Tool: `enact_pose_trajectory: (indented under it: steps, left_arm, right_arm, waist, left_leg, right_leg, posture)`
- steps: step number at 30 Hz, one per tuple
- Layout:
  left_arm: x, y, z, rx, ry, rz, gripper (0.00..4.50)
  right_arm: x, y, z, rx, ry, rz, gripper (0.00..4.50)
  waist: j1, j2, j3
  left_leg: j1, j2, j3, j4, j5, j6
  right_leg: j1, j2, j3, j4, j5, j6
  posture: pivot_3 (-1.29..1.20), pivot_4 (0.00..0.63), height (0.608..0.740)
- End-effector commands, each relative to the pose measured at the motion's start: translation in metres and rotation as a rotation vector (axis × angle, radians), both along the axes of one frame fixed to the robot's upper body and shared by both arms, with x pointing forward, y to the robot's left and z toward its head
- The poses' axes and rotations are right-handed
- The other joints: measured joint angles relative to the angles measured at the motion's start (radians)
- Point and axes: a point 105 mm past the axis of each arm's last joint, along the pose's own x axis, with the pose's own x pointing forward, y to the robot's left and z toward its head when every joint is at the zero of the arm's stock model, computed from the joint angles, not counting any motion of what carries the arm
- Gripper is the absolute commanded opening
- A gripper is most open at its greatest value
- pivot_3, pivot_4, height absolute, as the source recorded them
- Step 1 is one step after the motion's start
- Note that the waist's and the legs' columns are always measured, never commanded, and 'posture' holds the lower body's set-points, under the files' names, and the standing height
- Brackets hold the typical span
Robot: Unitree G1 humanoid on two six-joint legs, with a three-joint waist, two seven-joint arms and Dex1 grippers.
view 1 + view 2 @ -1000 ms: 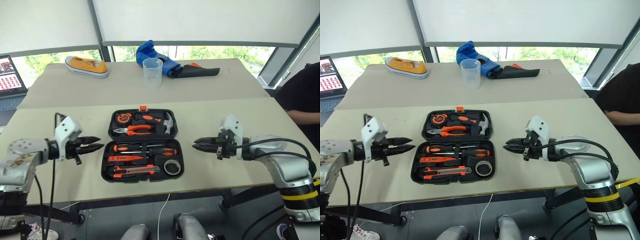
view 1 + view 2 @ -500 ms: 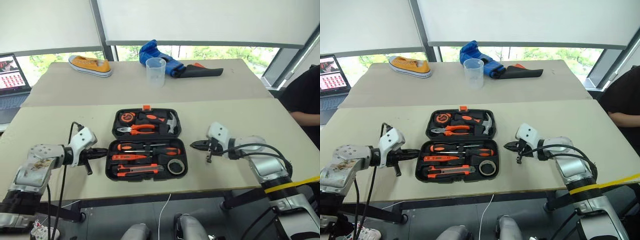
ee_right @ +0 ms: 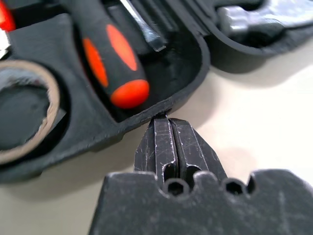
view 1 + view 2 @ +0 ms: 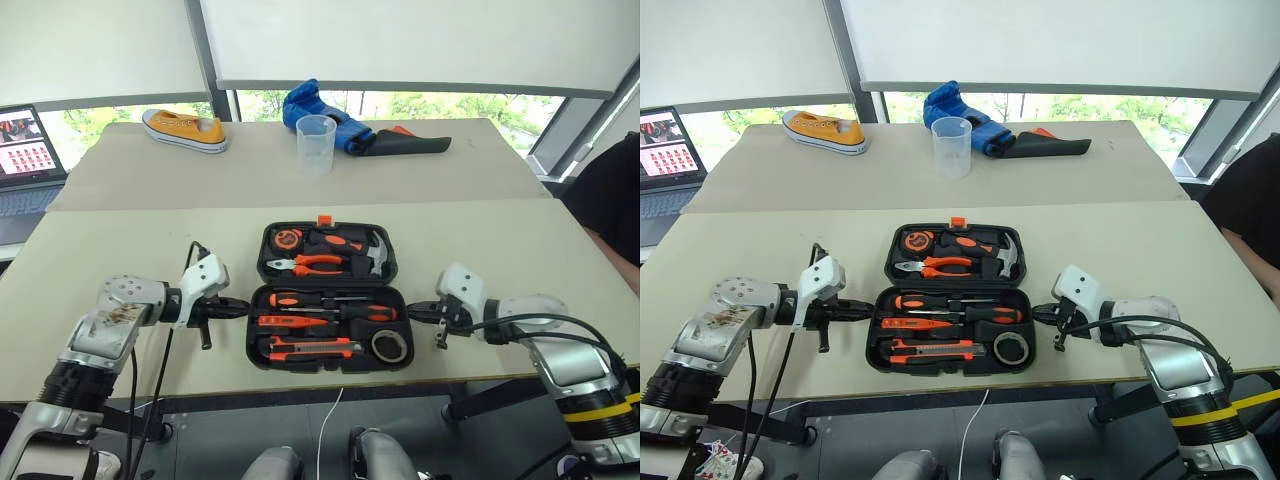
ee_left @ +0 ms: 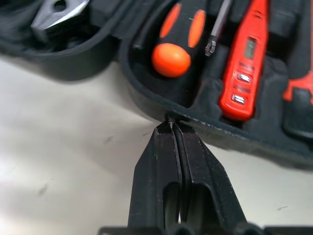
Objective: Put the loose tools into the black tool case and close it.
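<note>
The black tool case [image 4: 329, 366] lies open on the near table. Its near half holds two screwdrivers [image 4: 300, 299] [image 4: 355, 313], the slim tester screwdriver [image 4: 285, 321], the utility knife [image 4: 310, 347] and the tape ring [image 4: 390, 345], all in their slots. My left gripper [image 4: 243, 309] is shut, its tip at the near half's left rim [image 5: 195, 125], beside a screwdriver's orange butt [image 5: 171, 58]. My right gripper [image 4: 413, 312] is shut, its tip at the right rim [image 3: 161, 110], close to the other screwdriver's handle [image 3: 117, 68]. Neither holds anything.
The case's far half holds pliers [image 4: 315, 264], a hammer [image 4: 375, 260] and a tape measure [image 4: 287, 239]. On the far table stand a plastic cup [image 4: 315, 143], a yellow shoe [image 4: 185, 130] and a blue glove on black cloth [image 4: 325, 105]. A laptop [image 4: 25, 150] sits far left, a person [image 4: 612, 190] at the right.
The view has shifted. My left gripper has swung right up to the case's left rim and its fingers have come together. My right gripper has sunk to the right rim.
</note>
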Motion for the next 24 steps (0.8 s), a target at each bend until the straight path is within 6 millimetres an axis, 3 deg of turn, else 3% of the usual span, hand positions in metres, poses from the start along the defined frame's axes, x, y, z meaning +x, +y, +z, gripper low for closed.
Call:
enact_pose_trajectory:
  steps: [1,3,5,8,12,15,18,19,24]
  left_arm:
    - [-0.008,-0.031,0.014,-0.055,-0.046,-0.133,0.10]
    - [-0.006,-0.028,0.014,-0.043,-0.050,-0.120,0.10]
    - [0.002,-0.007,0.014,0.001,-0.048,-0.031,0.10]
    - [0.008,0.021,0.019,0.019,-0.021,0.076,0.84]
    - [0.030,0.038,0.042,-0.151,0.097,0.289,2.36]
    - [0.054,0.034,0.060,-0.338,0.209,0.423,3.33]
    - [0.069,0.020,0.063,-0.372,0.266,0.466,4.39]
    - [0.076,0.014,0.063,-0.379,0.286,0.484,4.50]
    - [0.093,-0.003,0.057,-0.382,0.343,0.530,4.50]
  right_arm:
    - [-0.006,0.013,0.015,0.033,-0.059,0.071,0.00]
    - [-0.008,0.012,0.015,0.031,-0.051,0.073,0.00]
    - [-0.012,0.006,0.017,0.033,-0.024,0.062,0.00]
    - [-0.008,-0.003,0.028,0.067,-0.015,0.016,0.81]
    - [0.013,-0.006,0.051,0.213,0.008,-0.087,2.26]
    - [0.038,-0.001,0.063,0.327,0.055,-0.175,3.18]
    - [0.059,0.007,0.065,0.371,0.091,-0.230,4.22]
    - [0.067,0.012,0.065,0.387,0.114,-0.254,4.47]
    - [0.091,0.020,0.055,0.384,0.200,-0.346,4.47]
  waist:
    - [0.000,0.000,0.000]
    - [0.000,0.000,0.000]
    - [0.000,0.000,0.000]
    - [-0.007,0.000,0.000]
    - [-0.022,0.000,0.000]
    - [-0.024,-0.001,0.000]
    - [-0.024,0.000,0.000]
    - [-0.024,0.000,0.000]
    - [-0.031,0.000,0.000]
  left_leg:
    - [0.000,0.000,0.000,0.000,0.000,0.000]
    - [0.000,0.000,0.000,0.000,0.000,0.000]
    - [0.000,0.000,0.000,0.000,0.000,0.000]
    - [0.000,0.001,0.000,0.000,0.000,0.000]
    - [0.001,0.002,0.001,0.000,0.000,0.000]
    - [0.001,0.002,0.001,0.000,0.000,0.000]
    - [0.003,0.002,0.001,0.001,0.000,0.000]
    - [0.003,0.002,0.001,0.001,0.001,0.000]
    - [-0.002,0.000,0.000,0.001,0.001,0.000]
  right_leg:
    - [0.000,0.000,0.000,0.000,0.000,0.000]
    - [0.000,0.000,0.000,0.000,0.000,0.000]
    - [0.000,0.000,0.000,0.000,0.000,0.000]
    - [0.000,0.000,0.000,0.000,0.000,0.000]
    - [0.000,0.001,0.002,0.001,0.000,0.000]
    - [0.001,0.001,0.002,0.001,0.000,0.000]
    - [0.002,0.001,0.002,0.002,0.001,0.000]
    - [0.002,0.001,0.002,0.002,0.001,0.000]
    - [-0.002,0.001,0.001,0.002,0.003,0.001]
  posture:
    - [0.00,0.150,0.724]
    - [0.00,0.150,0.724]
    - [0.00,0.150,0.724]
    - [0.00,0.150,0.724]
    - [0.00,0.150,0.724]
    - [0.00,0.150,0.724]
    - [0.00,0.150,0.724]
    - [0.00,0.150,0.724]
    - [0.00,0.150,0.724]
